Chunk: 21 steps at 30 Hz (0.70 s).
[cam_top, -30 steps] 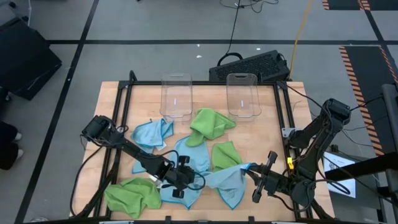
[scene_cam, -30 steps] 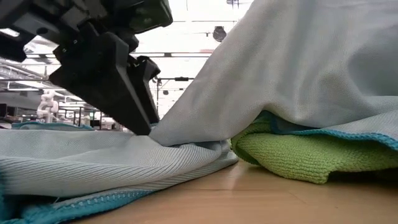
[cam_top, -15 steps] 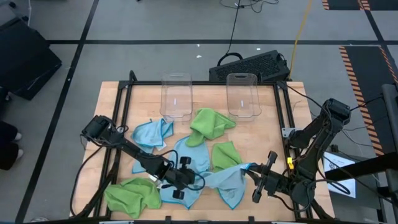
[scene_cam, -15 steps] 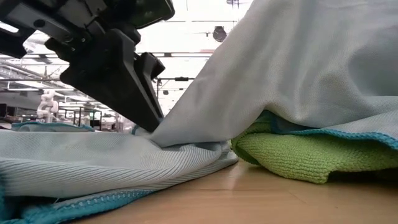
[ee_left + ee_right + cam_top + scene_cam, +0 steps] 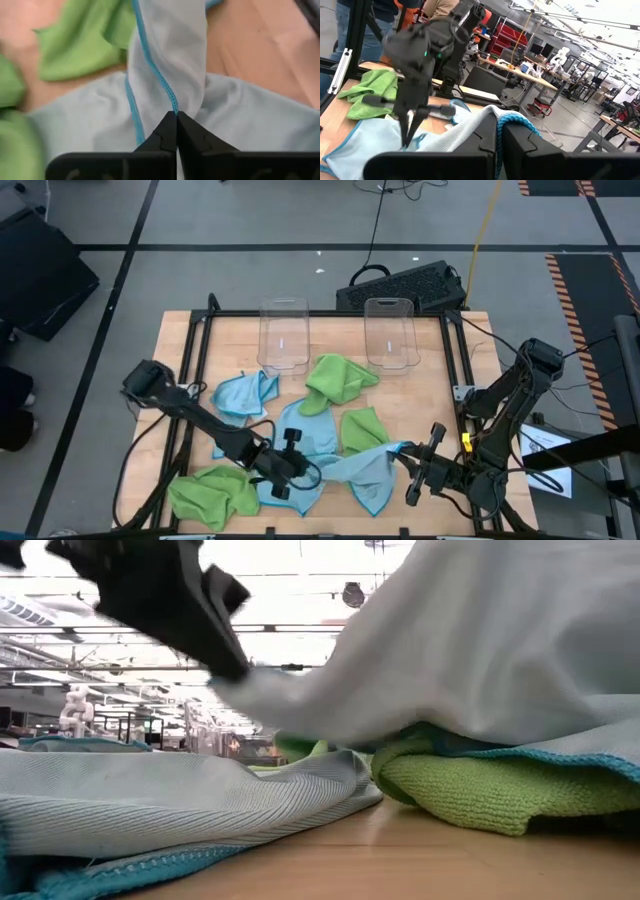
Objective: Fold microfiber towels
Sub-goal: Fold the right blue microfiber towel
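Both end effectors pinch one light blue towel (image 5: 340, 468): left end effector (image 5: 283, 470), right end effector (image 5: 405, 452). Next, stretch it flat.

Two clear bins (image 5: 284, 335) (image 5: 390, 332) at the table's (image 5: 440, 370) far edge; black case (image 5: 400, 286) on the floor behind

Ribbed cloth towel (image 5: 480, 650), wooden table (image 5: 400, 860)

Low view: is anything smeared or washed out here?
Low view: the left gripper is motion-blurred and the ceiling behind is blown out white. Right wrist view: that same gripper smears. High view: evenly lit, sharp.
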{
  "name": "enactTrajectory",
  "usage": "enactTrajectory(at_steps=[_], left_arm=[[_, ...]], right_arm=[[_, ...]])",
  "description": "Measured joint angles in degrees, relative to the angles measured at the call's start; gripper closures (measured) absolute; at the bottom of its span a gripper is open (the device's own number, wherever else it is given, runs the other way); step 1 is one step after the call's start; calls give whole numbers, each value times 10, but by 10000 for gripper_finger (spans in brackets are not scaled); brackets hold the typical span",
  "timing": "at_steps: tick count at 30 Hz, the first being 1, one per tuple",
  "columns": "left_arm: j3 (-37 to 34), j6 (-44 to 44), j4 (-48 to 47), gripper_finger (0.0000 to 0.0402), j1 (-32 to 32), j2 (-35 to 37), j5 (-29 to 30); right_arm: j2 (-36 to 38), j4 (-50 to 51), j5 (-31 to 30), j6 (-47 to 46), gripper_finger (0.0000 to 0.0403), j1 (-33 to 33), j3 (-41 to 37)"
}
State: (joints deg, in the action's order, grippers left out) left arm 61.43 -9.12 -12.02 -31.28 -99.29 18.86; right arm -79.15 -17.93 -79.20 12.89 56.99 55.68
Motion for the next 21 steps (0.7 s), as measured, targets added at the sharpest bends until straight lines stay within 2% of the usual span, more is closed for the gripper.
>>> enactTrajectory(at_steps=[8, 12, 15, 21], left_arm=[[0, 61, -23, 399, -35, 106, 58], [0, 86, -26, 400, -42, 149, 109], [0, 80, -55, 400, -53, 172, 153], [0, 13, -149, 401, -86, 180, 236]], right_arm=[[0, -7, 0, -2, 395, -3, 0], [0, -7, 0, -13, 395, -9, 0], [0, -7, -1, -15, 395, -14, 0], [0, -8, -2, -15, 395, -16, 0]])
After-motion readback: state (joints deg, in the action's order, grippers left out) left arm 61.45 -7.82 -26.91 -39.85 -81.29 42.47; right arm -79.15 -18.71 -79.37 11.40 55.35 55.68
